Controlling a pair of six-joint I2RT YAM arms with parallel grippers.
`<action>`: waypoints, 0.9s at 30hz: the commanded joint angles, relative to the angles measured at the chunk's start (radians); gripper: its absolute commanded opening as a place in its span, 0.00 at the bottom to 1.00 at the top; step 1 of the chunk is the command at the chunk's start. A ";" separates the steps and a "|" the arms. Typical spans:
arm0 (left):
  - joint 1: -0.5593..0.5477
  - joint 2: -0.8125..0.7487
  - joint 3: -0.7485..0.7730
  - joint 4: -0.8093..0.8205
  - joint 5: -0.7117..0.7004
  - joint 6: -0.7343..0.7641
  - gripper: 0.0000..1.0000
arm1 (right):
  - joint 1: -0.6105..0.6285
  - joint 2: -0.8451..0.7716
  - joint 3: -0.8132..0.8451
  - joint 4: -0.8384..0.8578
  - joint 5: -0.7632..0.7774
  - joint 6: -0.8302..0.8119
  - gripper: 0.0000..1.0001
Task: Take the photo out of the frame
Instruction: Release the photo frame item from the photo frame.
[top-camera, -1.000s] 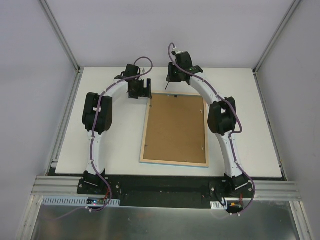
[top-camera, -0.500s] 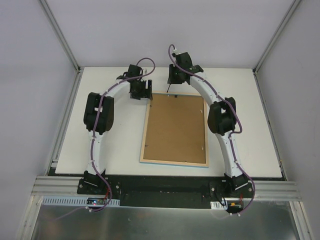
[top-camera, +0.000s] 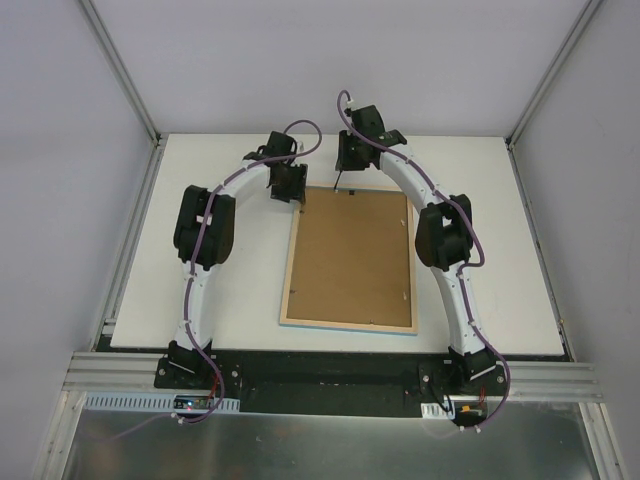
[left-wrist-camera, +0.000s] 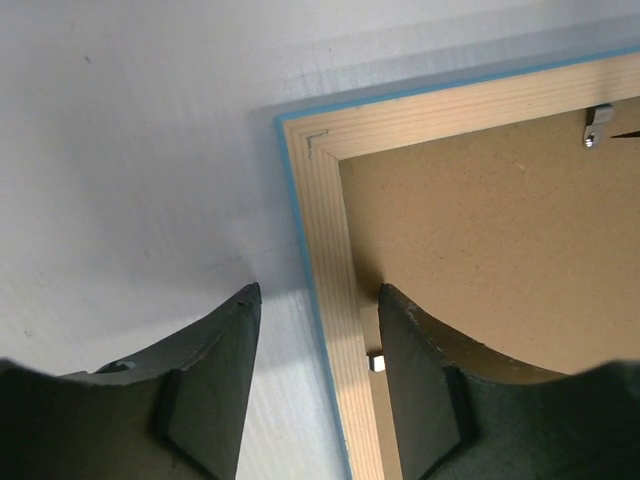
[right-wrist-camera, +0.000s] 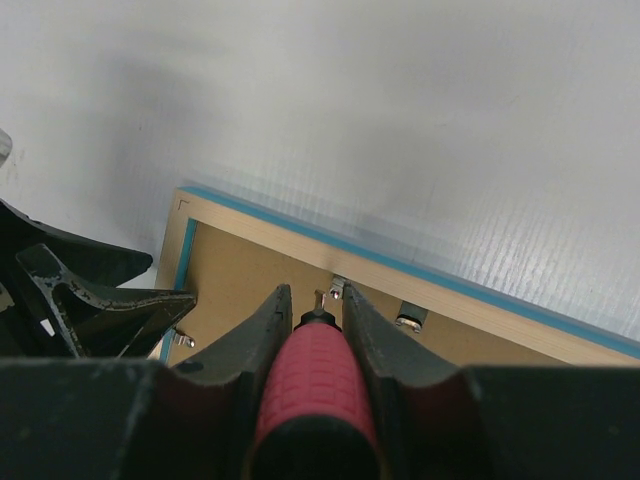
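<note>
The white, faintly ribbed table (top-camera: 230, 290) lay under everything. On it the frame (top-camera: 348, 322) rested flat and face down, between my two arms, a thin rectangle with a pale, grainy wood rim on top and a bright blue edge showing along its outside. A plain brown board (top-camera: 350, 255), matte and speckled like pressed fibre, filled the rim.

My left gripper (left-wrist-camera: 318, 292) hung over the frame's left rim, just short of the far left corner. Its dark curved fingers (left-wrist-camera: 215, 400) stood partly apart and held nothing, one above the bare table, the other above the brown board, the wood strip between them.

My right gripper (right-wrist-camera: 315, 295) was at the far edge, pinched narrow on a tool (right-wrist-camera: 312, 380) with a rounded red handle of dimpled rubber. Its thin metal tip sat by a small bent metal clip (right-wrist-camera: 336, 288) on the rim; another clip (right-wrist-camera: 410, 320) was just beside it.
</note>
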 joint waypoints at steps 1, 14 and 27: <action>-0.001 0.036 0.002 -0.072 -0.023 -0.020 0.48 | 0.008 -0.013 0.056 -0.009 -0.038 0.009 0.01; 0.005 0.033 -0.021 -0.089 -0.012 -0.118 0.22 | 0.013 -0.018 0.040 0.039 -0.040 -0.034 0.01; 0.005 0.029 -0.055 -0.097 -0.003 -0.152 0.01 | 0.055 0.007 0.033 0.062 0.038 -0.132 0.01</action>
